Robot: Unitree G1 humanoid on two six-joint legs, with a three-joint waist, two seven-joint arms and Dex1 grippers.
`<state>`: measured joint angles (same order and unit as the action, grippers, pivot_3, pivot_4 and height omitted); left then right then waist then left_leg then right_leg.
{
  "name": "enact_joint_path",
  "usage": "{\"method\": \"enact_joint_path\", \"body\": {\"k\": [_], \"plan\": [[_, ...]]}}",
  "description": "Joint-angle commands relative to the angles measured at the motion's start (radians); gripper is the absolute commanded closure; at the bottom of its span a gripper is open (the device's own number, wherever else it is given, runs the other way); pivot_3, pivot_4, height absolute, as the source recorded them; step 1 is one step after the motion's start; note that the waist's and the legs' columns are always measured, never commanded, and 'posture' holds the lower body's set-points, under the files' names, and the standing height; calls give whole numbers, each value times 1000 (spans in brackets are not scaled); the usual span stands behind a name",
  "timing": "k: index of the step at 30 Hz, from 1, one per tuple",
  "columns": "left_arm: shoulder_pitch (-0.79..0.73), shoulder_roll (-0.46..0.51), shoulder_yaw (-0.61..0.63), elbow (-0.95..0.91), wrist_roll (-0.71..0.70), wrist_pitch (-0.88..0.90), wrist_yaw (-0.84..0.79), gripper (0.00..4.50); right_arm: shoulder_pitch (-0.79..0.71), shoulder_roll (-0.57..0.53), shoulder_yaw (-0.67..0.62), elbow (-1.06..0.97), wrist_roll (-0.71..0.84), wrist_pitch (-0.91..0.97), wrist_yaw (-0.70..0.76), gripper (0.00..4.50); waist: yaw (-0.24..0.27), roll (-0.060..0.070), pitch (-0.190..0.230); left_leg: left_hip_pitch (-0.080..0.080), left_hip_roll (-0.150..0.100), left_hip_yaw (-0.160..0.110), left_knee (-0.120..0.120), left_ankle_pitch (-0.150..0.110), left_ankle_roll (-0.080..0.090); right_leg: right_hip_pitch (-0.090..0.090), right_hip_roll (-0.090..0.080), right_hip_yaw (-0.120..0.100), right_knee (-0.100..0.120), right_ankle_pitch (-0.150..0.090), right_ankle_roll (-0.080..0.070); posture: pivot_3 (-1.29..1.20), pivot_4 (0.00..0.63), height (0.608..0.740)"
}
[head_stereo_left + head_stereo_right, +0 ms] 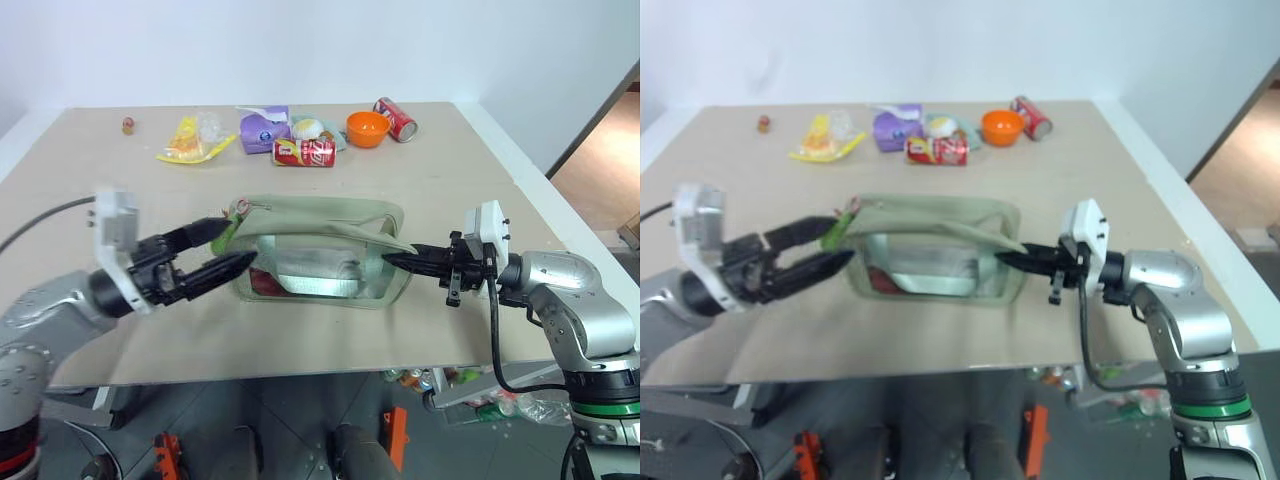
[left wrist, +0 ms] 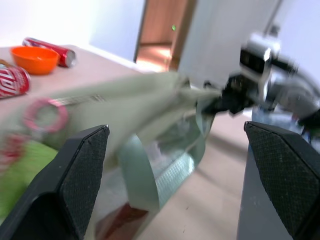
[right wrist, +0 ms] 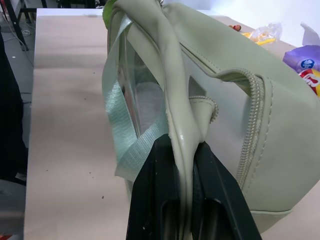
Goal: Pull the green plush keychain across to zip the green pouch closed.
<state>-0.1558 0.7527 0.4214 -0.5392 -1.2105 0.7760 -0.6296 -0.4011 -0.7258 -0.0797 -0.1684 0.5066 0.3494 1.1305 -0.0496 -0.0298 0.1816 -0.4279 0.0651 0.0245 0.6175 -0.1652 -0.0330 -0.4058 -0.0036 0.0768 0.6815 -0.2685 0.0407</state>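
— Where is the green pouch (image 1: pixel 325 250) now?

— It stands in the middle of the tabletop (image 1: pixel 480 180), with the clear window facing the robot. The right pincer (image 3: pixel 186 150) is pinched tight on the pouch's fabric edge at the right end.

— And the left pincer (image 1: pixel 228 250)?

— It is at the pouch's left end, with its two black fingers spread wide and nothing between them. The green plush keychain (image 1: pixel 226 237) is just there at the left corner, beside the upper finger, with a pink ring (image 1: pixel 241 207) above it. I cannot tell if they touch.

— Other things?

— Far behind lie a red can (image 1: pixel 304 153), an orange bowl (image 1: pixel 367 128), a purple packet (image 1: pixel 264 128) and a yellow wrapper (image 1: pixel 190 142).
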Motion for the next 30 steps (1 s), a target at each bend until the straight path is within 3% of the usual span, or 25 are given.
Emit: {"method": "enact_joint_path", "body": {"k": [1,6,12,16,22,25,26,30], "plan": [[60,45,56,11,110,-44,3,0,-14,5,-1,-14,1,-22,-1,4457,0,0,0,0,0,0,0,0,0,0,0,0,0,0,0,0,150,740],[56,-4,0,75,246,-137,3,0,-39,13,8,-24,10,-11,-4,4457,1,0,0,0,0,0,0,0,-1,0,0,0,0,-2,-4,0,150,740],[30,-81,-53,99,270,-162,-9,0,-48,7,0,-16,3,-20,-1,4457,1,-1,0,0,0,1,0,0,-1,0,0,1,0,1,-1,0,150,740],[19,-98,-68,125,298,-178,-15,1110,-33,2,-3,-20,-2,-25,-1,4500,1,-1,0,0,0,1,-1,0,-1,-1,1,0,0,0,-1,0,150,740],[-9,-124,-37,181,268,-159,-11,3347,-31,4,-3,-20,-9,-30,-3,4500,1,-1,0,0,0,1,0,0,-1,-1,1,0,0,0,0,0,150,740],[-5,-117,-48,202,283,-157,-27,4155,-32,2,-4,-17,-13,-35,-3,4500,1,-1,0,0,0,1,0,0,-1,0,0,1,0,0,0,0,150,740],[-6,-117,-54,211,292,-161,-33,4366,-33,1,-5,-16,-14,-36,-3,4500,1,-1,0,0,0,1,0,0,-1,0,0,0,0,0,0,0,150,740],[-29,-120,-55,232,310,-180,-40,4366,-26,-2,-9,-17,-18,-40,-1,4500,2,-1,0,0,0,1,0,0,-1,0,0,0,0,0,0,0,150,740]]}}
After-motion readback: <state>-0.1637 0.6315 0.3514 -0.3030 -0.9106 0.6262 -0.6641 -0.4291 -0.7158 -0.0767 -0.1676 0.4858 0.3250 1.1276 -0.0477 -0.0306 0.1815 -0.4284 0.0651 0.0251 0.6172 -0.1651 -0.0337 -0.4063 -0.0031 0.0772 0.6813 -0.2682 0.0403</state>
